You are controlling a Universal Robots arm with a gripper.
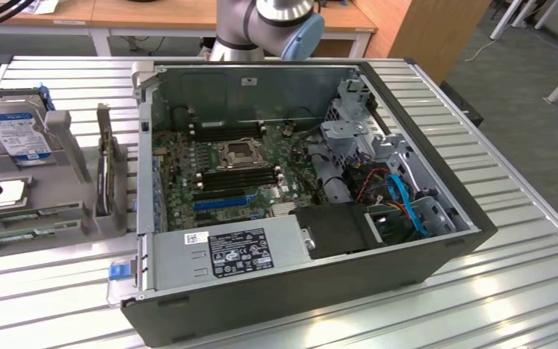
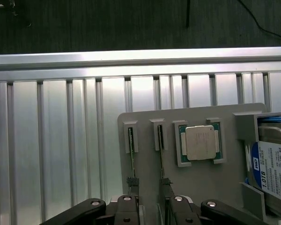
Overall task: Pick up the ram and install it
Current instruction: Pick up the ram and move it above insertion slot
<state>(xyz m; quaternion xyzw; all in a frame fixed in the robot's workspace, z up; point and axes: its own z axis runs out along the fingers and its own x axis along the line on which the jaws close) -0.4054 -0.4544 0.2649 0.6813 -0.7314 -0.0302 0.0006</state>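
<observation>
Right now the grey holder (image 1: 70,145) sits by the table (image 1: 511,240) edge on the exterior view's left, just beside the open computer case (image 1: 289,305). Seen from the wrist, two sticks stand on edge in it, side by side: the outer ram stick (image 2: 131,154), then the inner ram stick (image 2: 160,154) next to the processor (image 2: 200,143). Both long axes run straight toward the claw (image 2: 150,213). Its fingers are spread apart and empty, above the sticks' middle parts.
</observation>
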